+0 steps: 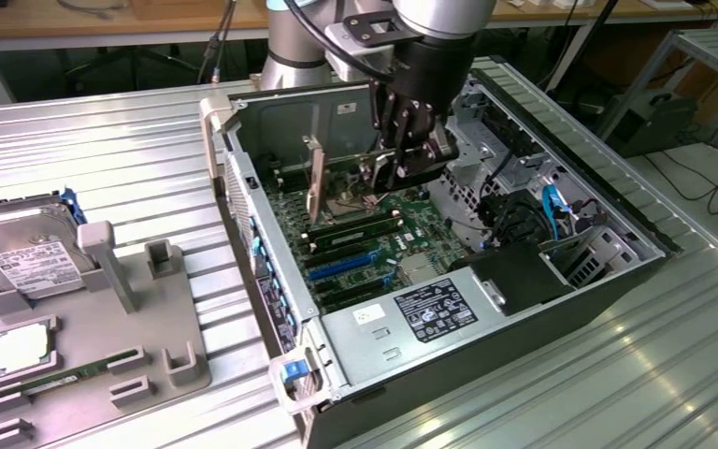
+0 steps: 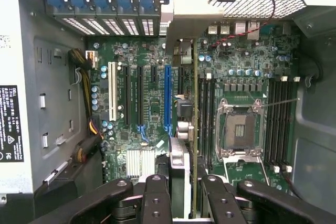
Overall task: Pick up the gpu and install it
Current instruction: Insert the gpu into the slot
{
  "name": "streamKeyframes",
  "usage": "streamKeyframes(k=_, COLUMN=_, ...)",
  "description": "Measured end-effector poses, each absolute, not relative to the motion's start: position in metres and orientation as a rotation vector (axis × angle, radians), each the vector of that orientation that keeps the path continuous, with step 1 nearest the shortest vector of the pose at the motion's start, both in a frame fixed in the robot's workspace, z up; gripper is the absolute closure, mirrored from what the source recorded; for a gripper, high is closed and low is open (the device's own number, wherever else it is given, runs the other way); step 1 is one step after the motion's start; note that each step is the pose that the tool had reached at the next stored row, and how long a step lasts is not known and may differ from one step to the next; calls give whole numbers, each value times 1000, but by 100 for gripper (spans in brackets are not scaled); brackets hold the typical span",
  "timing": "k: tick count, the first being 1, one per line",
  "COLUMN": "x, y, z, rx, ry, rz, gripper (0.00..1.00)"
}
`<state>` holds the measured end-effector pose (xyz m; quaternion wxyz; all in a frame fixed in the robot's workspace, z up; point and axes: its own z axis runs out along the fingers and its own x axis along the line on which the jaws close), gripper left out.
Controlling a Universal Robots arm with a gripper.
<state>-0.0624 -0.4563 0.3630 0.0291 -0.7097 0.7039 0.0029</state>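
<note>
Closest to me, my gripper (image 2: 185,198) is clamped on the gpu (image 2: 181,156), which stands on edge over the motherboard (image 2: 247,77) slots inside the open computer case (image 1: 484,374).

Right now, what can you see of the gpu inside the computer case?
The gpu is a thin dark circuit card seen edge-on, with small silver cans and a pale metal block on one face. It stands on edge over the green motherboard, beside the blue slot, one end toward the rear vents. The gripper clamps it between its black fingers. Whether it sits in a slot cannot be told.
</note>
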Motion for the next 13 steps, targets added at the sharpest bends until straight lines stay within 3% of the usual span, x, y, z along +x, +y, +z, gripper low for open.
streamKeyframes(k=13, x=-62, y=-456, z=337, rx=-2167, ry=2209, rz=25, gripper=72)
